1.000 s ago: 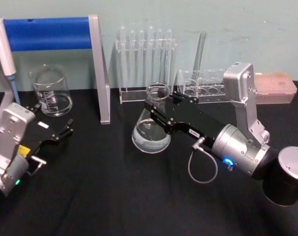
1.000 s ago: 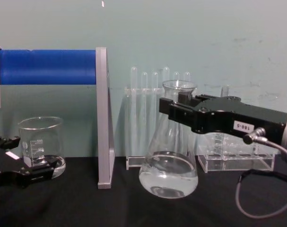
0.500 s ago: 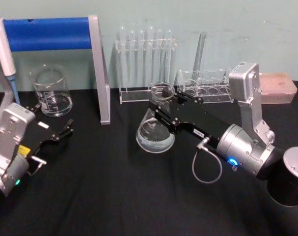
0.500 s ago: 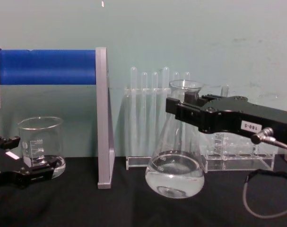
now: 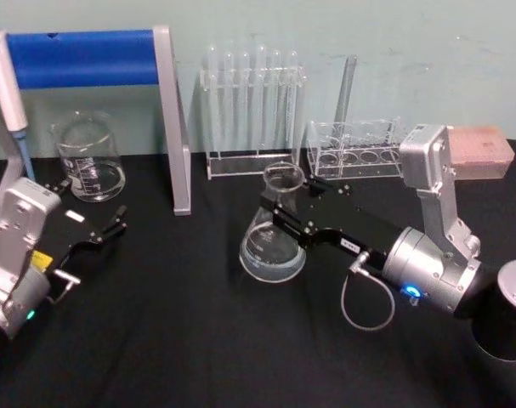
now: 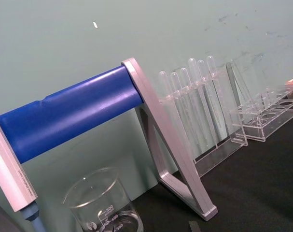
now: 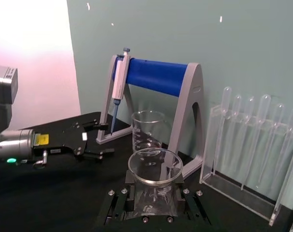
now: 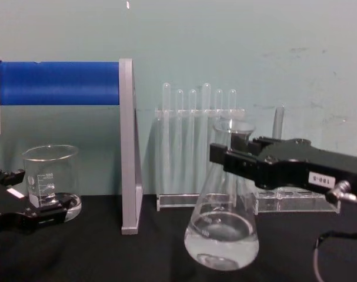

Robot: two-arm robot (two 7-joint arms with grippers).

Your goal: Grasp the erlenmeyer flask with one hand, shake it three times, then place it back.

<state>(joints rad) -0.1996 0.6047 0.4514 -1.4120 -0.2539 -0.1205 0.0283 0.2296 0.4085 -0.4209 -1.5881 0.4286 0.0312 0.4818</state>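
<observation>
Liquid, clear and shallow, lies in the wide base of the erlenmeyer flask (image 5: 272, 252), which is near the middle of the black table (image 5: 198, 340), in front of the tall test tube rack (image 5: 253, 110) and apart from it. In the chest view the flask (image 8: 222, 235) leans a little, its neck tipped toward the robot's right. Whether its base touches the table or hangs just over it cannot be told.

The right gripper (image 5: 281, 212) is clamped on the flask's neck just under the flared rim, one long black jaw on each side of the glass. From the side, the right gripper (image 8: 225, 157) reaches in level from the right edge, and the round base hangs below it. The right wrist view looks straight down the jaws: the right gripper (image 7: 155, 205) has the flask (image 7: 155, 195) squeezed between them, the open rim just above.

Behind and to the right of the flask is a low clear rack (image 5: 355, 149), with a pink box (image 5: 479, 153) beside it. Far to the left, a glass beaker (image 5: 89, 161) stands under the blue-barred pipette stand (image 5: 79, 58). The left gripper (image 5: 113, 228) rests low at the table's left edge, jaws spread apart and holding nothing, well away from the flask.
</observation>
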